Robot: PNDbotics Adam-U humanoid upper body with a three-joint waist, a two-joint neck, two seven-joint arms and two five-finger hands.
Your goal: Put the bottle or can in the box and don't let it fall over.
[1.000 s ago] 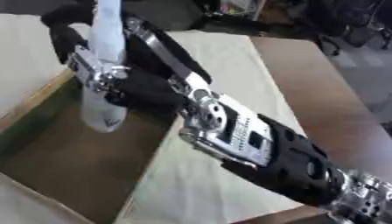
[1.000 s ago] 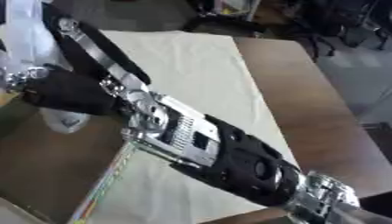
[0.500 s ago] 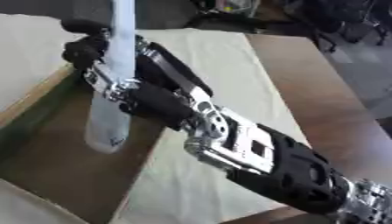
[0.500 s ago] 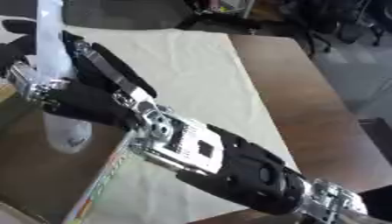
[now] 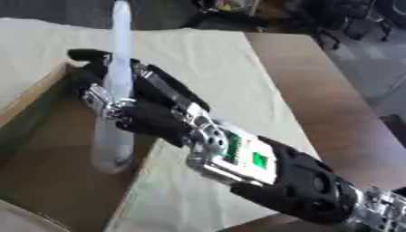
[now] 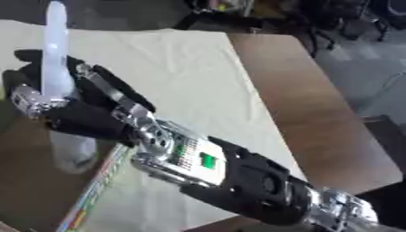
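Now right hand [image 5: 139,115] holds bottle [image 5: 113,113] above box [image 5: 31,97].

We see a cream cloth [image 5: 206,59] covering the left part of a brown wooden table [image 5: 333,108]; beyond its far edge, dark chair bases [image 6: 349,22] stand on grey floor.

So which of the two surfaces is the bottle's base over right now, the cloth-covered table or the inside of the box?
The inside of the box: the right hand holds the clear bottle with its base over the brown floor, left of the box's wall, not the cream cloth.
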